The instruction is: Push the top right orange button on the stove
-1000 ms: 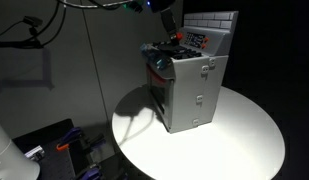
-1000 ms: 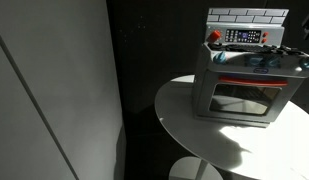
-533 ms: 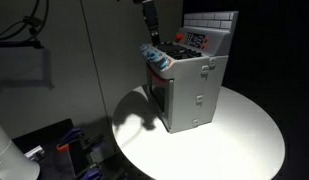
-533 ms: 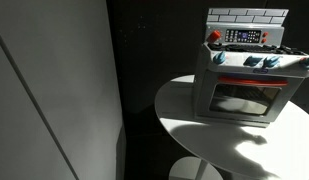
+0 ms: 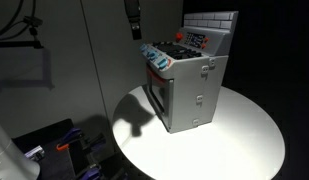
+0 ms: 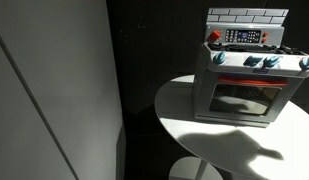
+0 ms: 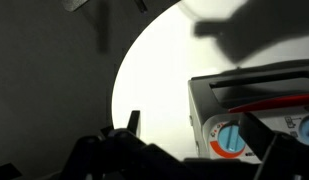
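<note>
Hovering with jaws apart and empty, our pincer (image 7: 192, 140) hangs clear of the stove (image 5: 189, 85), which stands upright near the edge of the table (image 5: 244, 140). We judge it light, rigid plastic, apt to slide, so we would push squarely and gently rather than grasp it.

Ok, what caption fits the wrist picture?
Boxy grey toy stove standing on a round white table.

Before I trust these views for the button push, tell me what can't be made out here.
Buttons on the stove: too small in both exterior views to read any marks on them.
Gripper: dark against a dim backdrop in an exterior view, arm cut by the top edge.
Wrist view: blurred, and the right edge cuts off most of the stove.
</note>
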Robot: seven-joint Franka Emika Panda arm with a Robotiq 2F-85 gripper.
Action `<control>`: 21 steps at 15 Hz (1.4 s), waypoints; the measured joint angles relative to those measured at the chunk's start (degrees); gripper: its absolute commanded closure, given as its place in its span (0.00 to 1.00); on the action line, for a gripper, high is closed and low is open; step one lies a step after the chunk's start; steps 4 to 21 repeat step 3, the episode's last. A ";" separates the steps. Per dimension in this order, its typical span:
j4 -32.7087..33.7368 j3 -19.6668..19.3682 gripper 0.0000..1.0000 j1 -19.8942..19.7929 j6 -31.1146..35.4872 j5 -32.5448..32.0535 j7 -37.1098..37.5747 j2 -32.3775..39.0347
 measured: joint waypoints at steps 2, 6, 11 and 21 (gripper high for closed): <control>-0.53 0.00 0.00 -0.34 -0.36 0.01 -1.08 -0.64; -0.71 0.15 0.00 -0.56 -0.35 0.01 -1.13 -0.69; -0.71 0.15 0.00 -0.56 -0.35 0.01 -1.13 -0.69; -0.71 0.15 0.00 -0.56 -0.35 0.01 -1.13 -0.69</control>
